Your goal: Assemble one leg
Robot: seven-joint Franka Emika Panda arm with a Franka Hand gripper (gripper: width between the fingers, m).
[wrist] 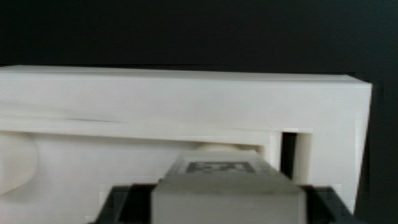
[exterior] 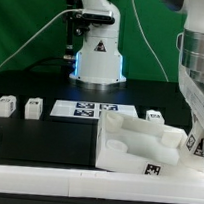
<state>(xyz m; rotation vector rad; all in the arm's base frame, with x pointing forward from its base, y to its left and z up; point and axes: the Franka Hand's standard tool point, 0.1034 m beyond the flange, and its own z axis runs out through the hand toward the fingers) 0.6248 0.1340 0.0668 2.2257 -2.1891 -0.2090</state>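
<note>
From where I stand, the black table [exterior: 41,150] fills the lower half of the exterior view, with the arm's white base [exterior: 97,61] standing at upper centre against the green backdrop. The biggest loose part is the white tray-like piece [exterior: 136,143] with its raised rim, sitting at lower right of that frame. Behind it, toward the middle, lies the marker board [exterior: 82,110], flat and fixed. The gripper [exterior: 195,138] comes down at the far right edge of the frame, right against the tray's right end. In the wrist view the dark jaws stand either side of a small white block with a marker tag on top, the leg [wrist: 222,185], and they seem to be pinching it, though the fingertips themselves are cut off at the frame's edge. The leg's long axis points down from the jaws into the inside corner of the tray, which spans the frame just beyond it. That is the relation that matters: leg and the round socket in that corner look nearly lined up, the leg's tip at the opening. Three spare legs wait elsewhere: two [exterior: 3,105] [exterior: 33,107] at the left of the exterior view, one [exterior: 155,116] behind the tray.
</note>
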